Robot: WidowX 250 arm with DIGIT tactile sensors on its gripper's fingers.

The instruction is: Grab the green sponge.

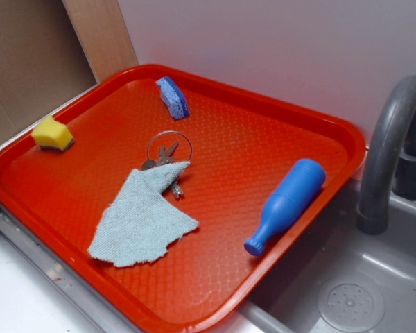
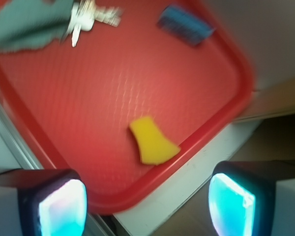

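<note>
A green sponge (image 1: 53, 134), in fact a small chunky yellow block with a thin darker layer along its underside, sits near the left corner of a red tray (image 1: 277, 125), just inside the raised rim and well apart from everything else on it. In the wrist view the gripper (image 2: 147, 209) hangs above that corner with its two fingers (image 2: 64, 209) spread wide and nothing between them; the sponge lies ahead of the gap, closer to the tray's edge than to its middle, and untouched. Across the tray lie a blue oval sponge (image 1: 173, 97) near the back rim, a bunch of keys (image 1: 165, 158) on a ring partly covered by a pale blue-green cloth (image 1: 142, 220), and a blue bottle (image 1: 286, 205) on its side toward the sink (image 1: 347, 291). The step in hand appears to be the approach: the gripper is lined up roughly over the target but not yet down on it. The next move likely calls for carrying the open fingers forward until they straddle the block, lowering without catching the nearby rim, and closing across its narrower faces. The wrist view is blurred, so the exact height above the tray cannot be judged.
</note>
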